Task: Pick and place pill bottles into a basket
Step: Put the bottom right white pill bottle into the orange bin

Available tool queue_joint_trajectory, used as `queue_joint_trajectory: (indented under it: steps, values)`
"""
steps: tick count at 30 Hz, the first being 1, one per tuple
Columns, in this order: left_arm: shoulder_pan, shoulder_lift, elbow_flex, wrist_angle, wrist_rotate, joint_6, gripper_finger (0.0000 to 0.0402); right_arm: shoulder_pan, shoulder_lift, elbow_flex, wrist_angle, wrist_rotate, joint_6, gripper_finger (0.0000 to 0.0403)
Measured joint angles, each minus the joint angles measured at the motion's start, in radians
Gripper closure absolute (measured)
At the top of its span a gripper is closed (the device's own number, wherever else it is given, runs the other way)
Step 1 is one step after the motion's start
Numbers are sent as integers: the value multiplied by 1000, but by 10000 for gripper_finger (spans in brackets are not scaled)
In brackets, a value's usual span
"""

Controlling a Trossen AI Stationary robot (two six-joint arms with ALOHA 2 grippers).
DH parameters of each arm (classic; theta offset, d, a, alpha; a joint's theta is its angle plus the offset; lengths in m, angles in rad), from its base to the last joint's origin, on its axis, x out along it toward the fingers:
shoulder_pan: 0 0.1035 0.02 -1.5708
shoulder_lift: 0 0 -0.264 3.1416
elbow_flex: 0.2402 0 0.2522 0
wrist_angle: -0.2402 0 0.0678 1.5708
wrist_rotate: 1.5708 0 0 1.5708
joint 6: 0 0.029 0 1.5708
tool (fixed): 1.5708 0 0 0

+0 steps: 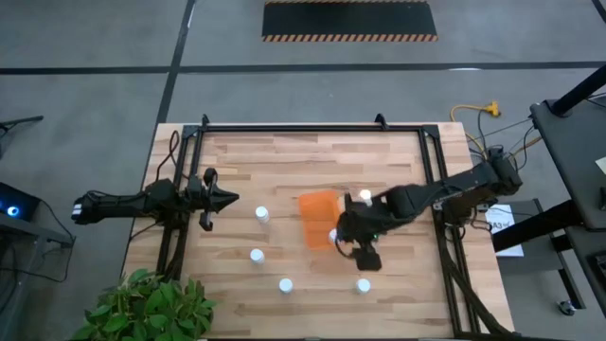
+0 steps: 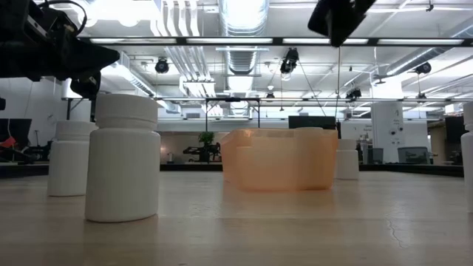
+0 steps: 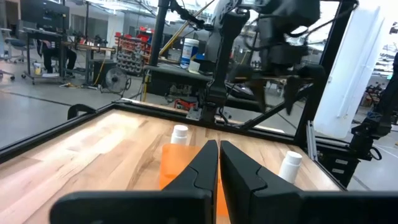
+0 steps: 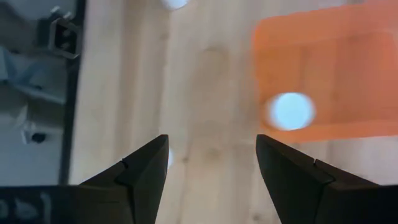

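Observation:
The orange basket (image 1: 318, 214) stands on the table's middle; it also shows in the low view (image 2: 281, 159) and the right wrist view (image 4: 336, 56). One white pill bottle (image 4: 290, 111) stands inside it at its near right corner (image 1: 333, 236). Another bottle (image 1: 365, 197) stands by the basket's far right. Several more stand on the table: (image 1: 262, 214), (image 1: 256, 255), (image 1: 285, 284), (image 1: 363, 285). My right gripper (image 1: 365, 254) is open and empty, above the table just right of the basket (image 4: 211, 162). My left gripper (image 1: 232, 200) is shut and empty at the left (image 3: 219, 155).
A dark metal frame (image 1: 436, 161) runs around the wooden table. A potted plant (image 1: 142, 308) stands at the near left corner. Bare wood lies along the far side and the right of the basket.

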Motion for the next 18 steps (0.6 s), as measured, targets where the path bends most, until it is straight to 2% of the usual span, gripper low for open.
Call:
queue_joint_trajectory:
  steps: [10,18]
  values:
    - [0,0,0,-1,0,0,401,161,33,2,4,3,125,170]
    - [0,0,0,0,0,0,401,229,84,21,11,2,161,160]
